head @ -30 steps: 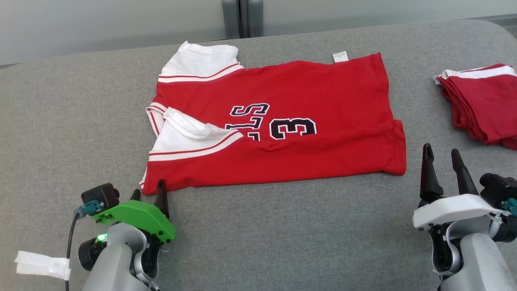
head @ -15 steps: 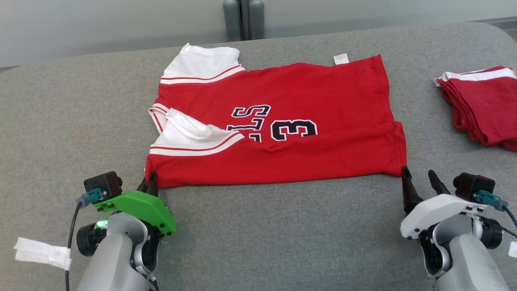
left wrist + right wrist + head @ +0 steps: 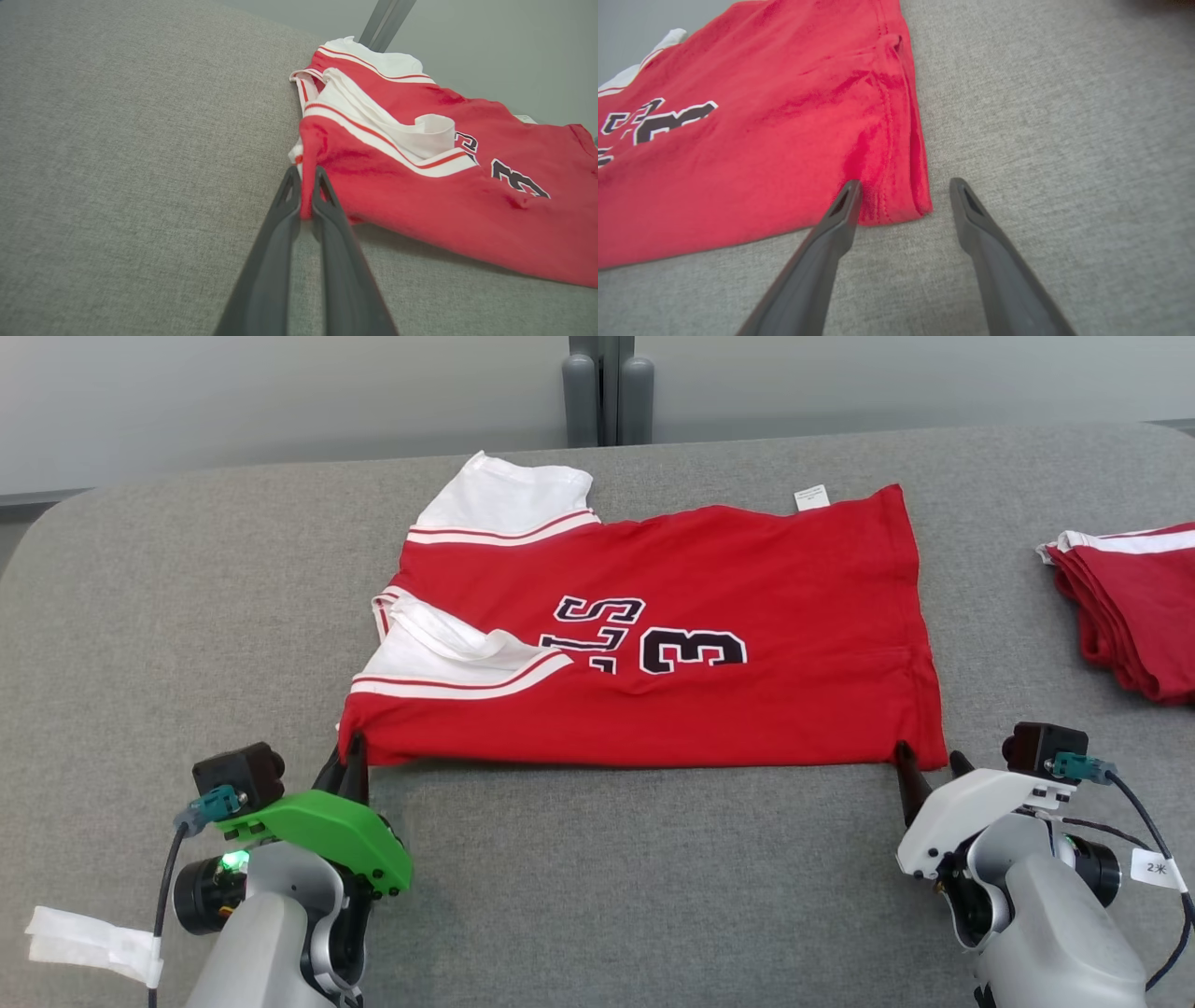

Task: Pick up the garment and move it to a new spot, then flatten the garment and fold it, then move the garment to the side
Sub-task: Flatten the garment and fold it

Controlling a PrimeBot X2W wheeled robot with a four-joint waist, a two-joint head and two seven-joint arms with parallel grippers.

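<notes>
The garment (image 3: 672,644) is a red jersey with white sleeves and a black "3", lying flat and folded lengthwise on the grey table. My left gripper (image 3: 350,751) is shut on the garment's near left corner (image 3: 308,186), the red cloth pinched between both fingers. At the near right corner (image 3: 901,205) my right gripper (image 3: 924,767) stands open, its fingers straddling the corner on the tabletop. One finger (image 3: 845,205) touches the red hem; the other rests on bare table beside it.
A stack of folded red and white garments (image 3: 1130,607) lies at the right edge of the table (image 3: 187,616). A grey post (image 3: 607,387) stands behind the far edge. A white tag (image 3: 810,497) sticks out of the jersey's far hem.
My left gripper has shut on the near left corner. My right gripper has moved down and left to the near right corner, still open. The head camera has shifted.
</notes>
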